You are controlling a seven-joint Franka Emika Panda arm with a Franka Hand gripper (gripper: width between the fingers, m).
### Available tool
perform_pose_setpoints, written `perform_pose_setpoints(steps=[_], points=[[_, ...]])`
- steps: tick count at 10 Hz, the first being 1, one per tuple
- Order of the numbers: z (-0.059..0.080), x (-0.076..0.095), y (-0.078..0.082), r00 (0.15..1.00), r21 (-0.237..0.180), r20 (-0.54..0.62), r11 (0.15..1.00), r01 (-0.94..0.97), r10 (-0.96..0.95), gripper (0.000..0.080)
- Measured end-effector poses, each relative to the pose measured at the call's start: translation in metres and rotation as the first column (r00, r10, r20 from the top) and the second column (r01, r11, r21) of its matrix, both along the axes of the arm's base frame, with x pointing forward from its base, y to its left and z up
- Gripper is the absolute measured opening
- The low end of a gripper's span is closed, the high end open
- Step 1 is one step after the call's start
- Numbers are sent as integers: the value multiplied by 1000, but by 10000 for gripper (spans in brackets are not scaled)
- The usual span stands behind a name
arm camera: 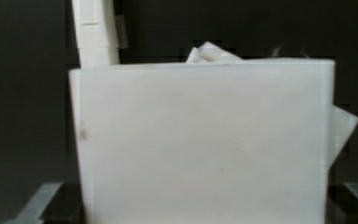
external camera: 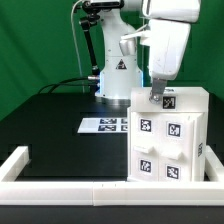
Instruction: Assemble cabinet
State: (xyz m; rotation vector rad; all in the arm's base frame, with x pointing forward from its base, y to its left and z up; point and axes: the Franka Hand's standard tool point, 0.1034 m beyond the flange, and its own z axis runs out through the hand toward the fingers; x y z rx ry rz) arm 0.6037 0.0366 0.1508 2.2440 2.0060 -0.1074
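The cabinet (external camera: 170, 135) is a tall white box with black-and-white square tags on its front and top. It stands on the black bench (external camera: 50, 125) at the exterior view's right, close to the near edge, just behind the low white border frame (external camera: 60, 170). The gripper (external camera: 157, 97) comes down from above and sits right at the top of the cabinet, by the tag there. In the wrist view the big white face of the cabinet (arm camera: 202, 140) fills most of the picture, and 2 dark fingertips (arm camera: 34, 205) show at its 2 sides, so the jaws look spread wide around the box. I cannot tell if they are squeezing it or just next to it. The marker board (external camera: 105, 124) lies flat on the bench, farther back and to the exterior view's left, apart from the cabinet. Here is what could go wrong. The box is tall and the jaws only reach it near the top, so a sideways push could tip it or make it lean. If the hold is weak, the smooth white plastic could slip out. The cabinet is also very near the border frame, so a slide toward the near side could bump it there and turn it crooked.
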Motion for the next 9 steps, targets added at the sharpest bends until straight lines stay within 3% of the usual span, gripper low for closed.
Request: perform_pose_setpoints(steps=[4,9], points=[[0,-6,1,969,1,8,969,247,-247,561],[-1,-15,2,864,-6,13,864,504,-504,561]])
